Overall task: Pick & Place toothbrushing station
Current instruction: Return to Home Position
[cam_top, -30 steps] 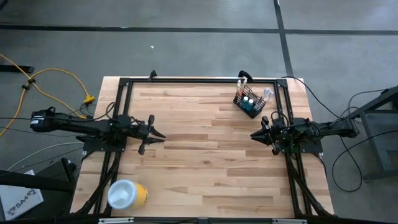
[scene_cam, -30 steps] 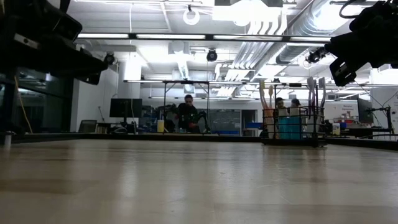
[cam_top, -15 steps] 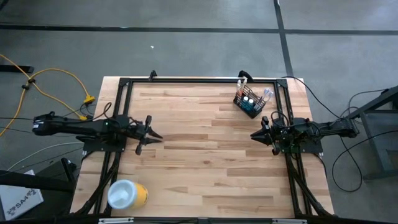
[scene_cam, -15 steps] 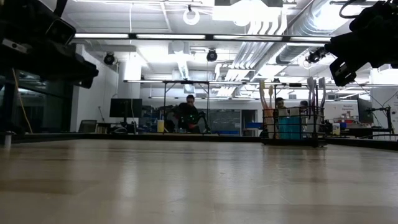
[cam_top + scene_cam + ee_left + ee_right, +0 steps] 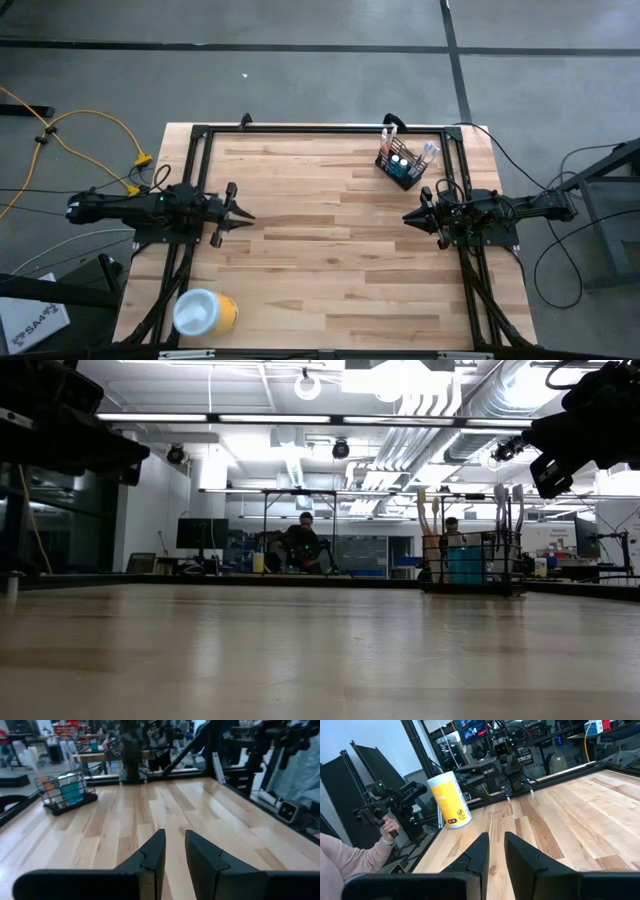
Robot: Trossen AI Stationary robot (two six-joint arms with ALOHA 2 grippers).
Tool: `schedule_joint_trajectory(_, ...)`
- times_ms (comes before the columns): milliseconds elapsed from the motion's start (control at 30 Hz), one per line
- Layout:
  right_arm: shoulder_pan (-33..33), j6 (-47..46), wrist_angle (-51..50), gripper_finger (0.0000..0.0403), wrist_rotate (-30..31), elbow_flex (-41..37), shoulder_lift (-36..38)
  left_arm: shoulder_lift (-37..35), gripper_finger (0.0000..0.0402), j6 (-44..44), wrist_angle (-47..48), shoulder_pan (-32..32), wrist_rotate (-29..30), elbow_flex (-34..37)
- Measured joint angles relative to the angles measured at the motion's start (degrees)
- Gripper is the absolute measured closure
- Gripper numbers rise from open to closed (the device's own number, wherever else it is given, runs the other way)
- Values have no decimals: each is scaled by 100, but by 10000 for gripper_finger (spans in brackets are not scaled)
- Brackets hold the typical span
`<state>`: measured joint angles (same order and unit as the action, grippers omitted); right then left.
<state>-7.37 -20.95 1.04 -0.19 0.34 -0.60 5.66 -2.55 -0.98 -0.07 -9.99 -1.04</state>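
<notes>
The toothbrushing station is a small black wire-mesh holder standing on its base at the table's far right. Pale toothbrushes stick up from it and blue tubes sit inside; it also shows in the left wrist view and the low view. My left gripper hovers level over the table's left side, far from the station. Its fingers stand a narrow gap apart with nothing between them. My right gripper hovers level at the right side, a little nearer than the station, also with a narrow empty gap.
A yellow cylinder with a white top stands at the table's near left corner. A black frame runs along the table's far edge and both sides. A person's hand holds a device beyond the near edge. Bare wood lies between the grippers.
My left gripper has drawn back toward the table's left edge, staying level, with the gap between its fingers unchanged. The toothbrushing station has stayed where it was.
</notes>
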Motion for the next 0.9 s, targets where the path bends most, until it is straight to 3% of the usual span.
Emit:
schedule_joint_trajectory(367, 1, -2, 0, 350, 0, -2, 1, 12, 332, -370, 165, -626, 999, 7)
schedule_joint_trajectory(900, 2, -2, 0, 350, 1, 0, 0, 662, 332, -527, 198, -676, 1013, 7)
